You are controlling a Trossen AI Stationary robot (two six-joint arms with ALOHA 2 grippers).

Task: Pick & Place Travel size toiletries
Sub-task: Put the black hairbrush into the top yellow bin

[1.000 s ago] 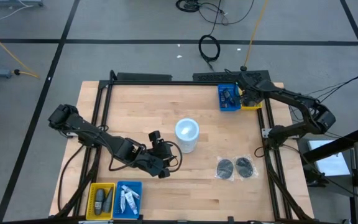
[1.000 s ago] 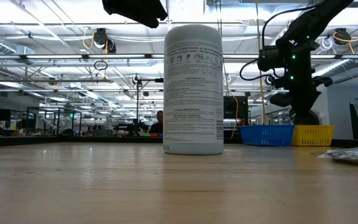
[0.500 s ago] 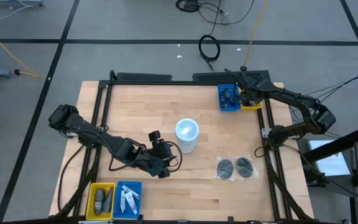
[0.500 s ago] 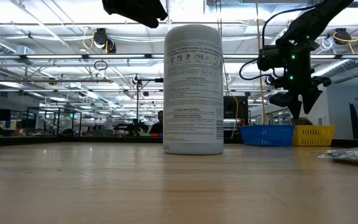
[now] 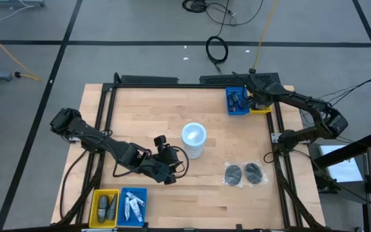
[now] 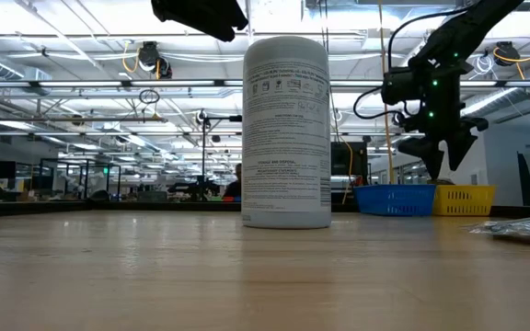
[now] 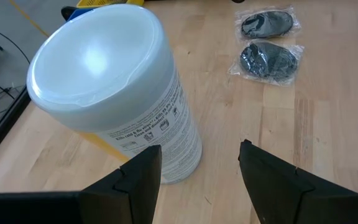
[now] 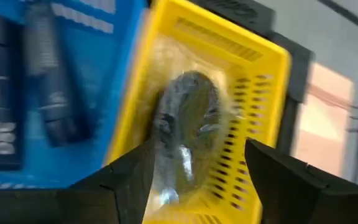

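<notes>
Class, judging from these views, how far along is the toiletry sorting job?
Done: a wrapped disc lies in the far yellow tray, under the open right end effector; dark items fill the blue tray. In hand: nothing; the left end effector is open by the white cylinder. Left: two discs on the table.

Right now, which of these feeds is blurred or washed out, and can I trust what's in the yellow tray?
Right wrist view: motion-blurred; a dark wrapped disc lies in the yellow tray, with glare on its wrapper. Left wrist view: sharp on the white cylinder, soft shine on its lid. Low view: bright ceiling lights leave the arms as silhouettes. High view: evenly lit, things small.
</notes>
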